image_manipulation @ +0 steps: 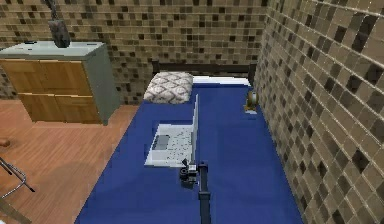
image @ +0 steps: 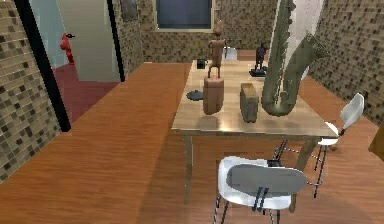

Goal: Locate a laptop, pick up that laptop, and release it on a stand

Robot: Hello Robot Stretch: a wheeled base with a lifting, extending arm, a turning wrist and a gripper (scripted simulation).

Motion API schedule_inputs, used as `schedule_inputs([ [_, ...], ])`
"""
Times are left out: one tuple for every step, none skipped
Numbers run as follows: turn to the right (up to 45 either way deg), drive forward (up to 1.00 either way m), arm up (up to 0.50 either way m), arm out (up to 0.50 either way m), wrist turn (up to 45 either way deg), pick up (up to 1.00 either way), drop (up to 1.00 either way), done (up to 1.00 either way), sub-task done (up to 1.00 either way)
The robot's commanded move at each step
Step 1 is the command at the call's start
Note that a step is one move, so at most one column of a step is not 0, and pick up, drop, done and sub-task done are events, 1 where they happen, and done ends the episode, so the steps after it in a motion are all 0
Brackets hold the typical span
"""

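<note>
Well, the tool (image_manipulation: 187,172) is near the laptop (image_manipulation: 172,143) on the bed (image_manipulation: 238,150); cannot tell whether it holds anything.

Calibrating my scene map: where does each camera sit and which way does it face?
Forward view: on the robot, facing ahead and somewhat down at a dining table with chairs.
Arm side view: on the body, facing sideways over a bed with a laptop; the arm and hand show.
Shared: wood floor, mosaic walls.
</note>
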Motion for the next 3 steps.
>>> schedule_inputs([
  [0.0, 0.00, 0.10, 0.00, 0.0, 0.00, 0.00, 0.00, 0.00],
  [0.0, 0.00, 0.46, 0.00, 0.0, 0.00, 0.00, 0.00, 0.00],
  [0.0, 0.00, 0.00, 0.00, -45.0, 0.00, 0.00, 0.00, 0.00],
])
